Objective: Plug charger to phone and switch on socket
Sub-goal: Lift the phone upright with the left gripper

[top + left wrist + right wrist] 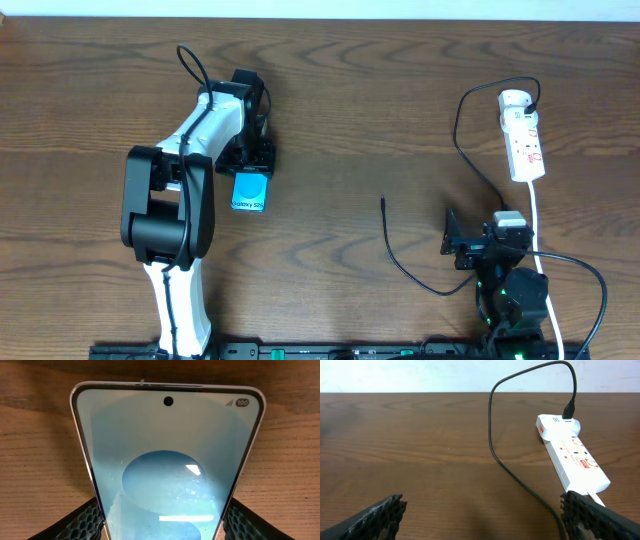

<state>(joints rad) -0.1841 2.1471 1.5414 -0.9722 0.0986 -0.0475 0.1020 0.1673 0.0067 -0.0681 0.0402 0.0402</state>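
Note:
The phone (250, 192), teal screen with a white band, is on the table's left side. My left gripper (252, 165) is shut on its sides. In the left wrist view the phone (167, 460) fills the frame between the two fingers (162, 522). The white socket strip (523, 135) lies at the far right, and it also shows in the right wrist view (572, 455). The black charger cable (492, 435) is plugged into the strip's round end. Its loose connector tip (383, 200) lies on the table, mid-right. My right gripper (483, 232) is open and empty (480, 520), short of the strip.
The strip's white cord (537, 225) runs toward the front beside my right arm. The black cable (458, 125) loops left of the strip and curves along the table (410, 272) in front of my right gripper. The table is dark wood (350, 90).

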